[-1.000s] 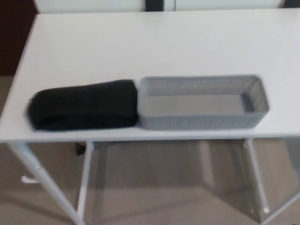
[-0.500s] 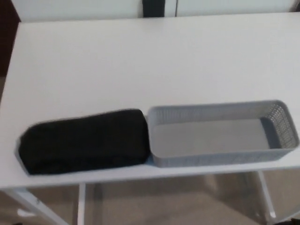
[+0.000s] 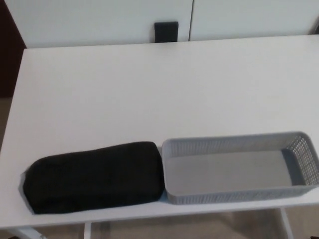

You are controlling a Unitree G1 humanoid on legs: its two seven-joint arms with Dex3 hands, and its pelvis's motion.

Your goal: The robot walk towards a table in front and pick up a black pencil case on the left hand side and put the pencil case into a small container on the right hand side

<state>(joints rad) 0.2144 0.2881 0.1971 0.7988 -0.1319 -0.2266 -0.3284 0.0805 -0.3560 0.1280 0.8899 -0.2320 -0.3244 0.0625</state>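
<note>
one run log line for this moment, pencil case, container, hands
pencil case: on table, near edge, left | container: empty, right, beside case | left robot hand: not in view | right robot hand: not in view | step: pick not yet begun

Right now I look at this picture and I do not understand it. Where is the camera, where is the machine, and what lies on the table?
The camera sits on the head of a humanoid robot and looks down at a white table. Neither robot hand shows in this picture, so nothing is held. Near the front edge lies a black pencil case, on the left. Beside it on the right, close against its end, stands a grey mesh container, which is empty.
</note>
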